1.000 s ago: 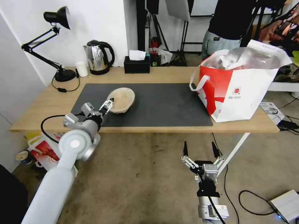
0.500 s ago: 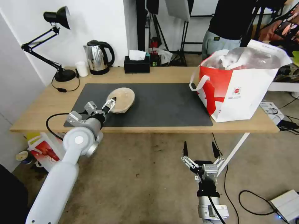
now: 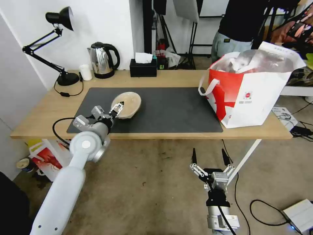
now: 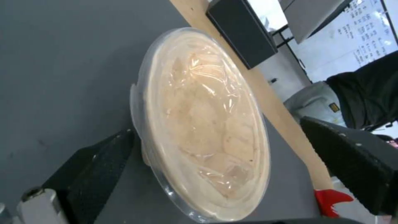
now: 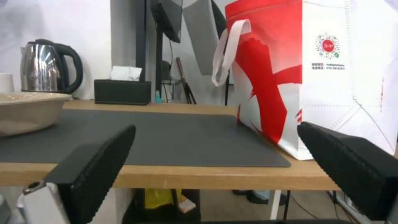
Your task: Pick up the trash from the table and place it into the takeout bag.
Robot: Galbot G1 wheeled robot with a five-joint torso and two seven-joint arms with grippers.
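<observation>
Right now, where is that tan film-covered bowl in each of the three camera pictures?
Head view: the tan film-covered bowl sits tilted on the dark grey mat, with the left gripper at its near rim.
Left wrist view: the bowl is close up, between the open fingers.
Right wrist view: the bowl is at the picture's edge.
Shared landmark: the black tissue box.

On the table (image 3: 39, 114): one film-covered bowl (image 3: 128, 103), one takeout bag (image 3: 251, 91), one kettle (image 3: 102, 60), one lamp (image 3: 55, 42), one tissue box (image 3: 143, 68), one white cup (image 3: 86, 72).

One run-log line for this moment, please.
left gripper: open, straddling tan bowl rim on mat | right gripper: open, parked below table | takeout bag: upright
</observation>
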